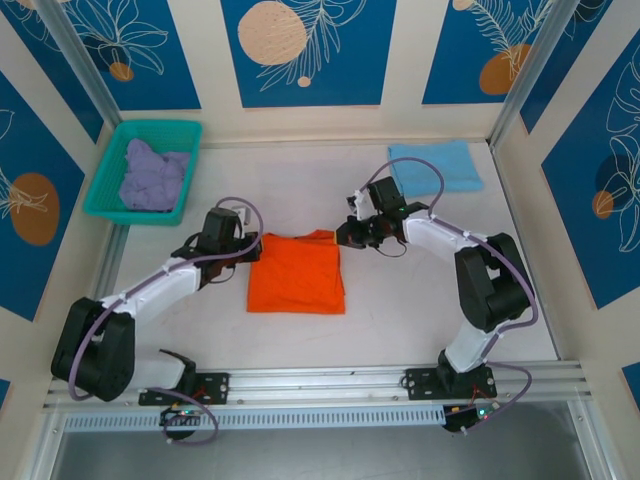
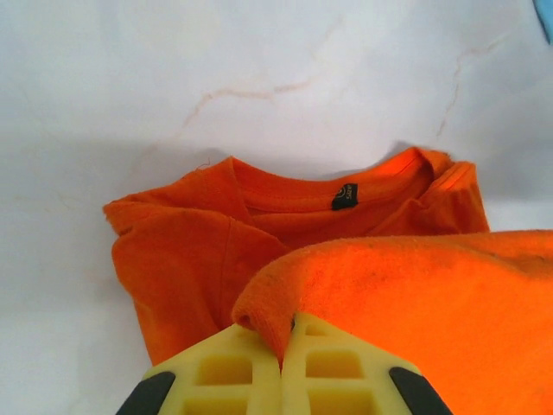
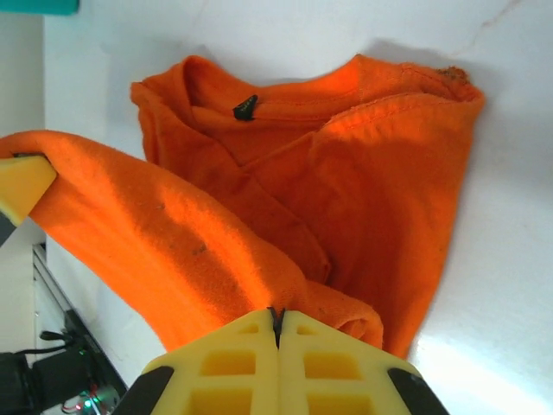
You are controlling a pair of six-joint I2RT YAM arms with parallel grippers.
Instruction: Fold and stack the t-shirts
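The bright orange t-shirt (image 1: 296, 275) lies partly folded mid-table, its collar and black tag (image 2: 344, 197) toward the far side. My left gripper (image 1: 254, 250) is shut on a raised fold of its cloth (image 2: 282, 344). At the shirt's far right corner, my right gripper (image 1: 346, 235) is shut on the same lifted edge (image 3: 276, 322). That edge spans between both grippers above the lower layer (image 3: 380, 181). The light blue t-shirt (image 1: 435, 165) lies folded at the back right. The pale lavender t-shirt (image 1: 153, 177) sits crumpled in the basket.
A teal mesh basket (image 1: 160, 128) stands at the back left. Patterned walls close in the table on three sides. An aluminium rail (image 1: 330, 380) runs along the near edge by the arm bases.
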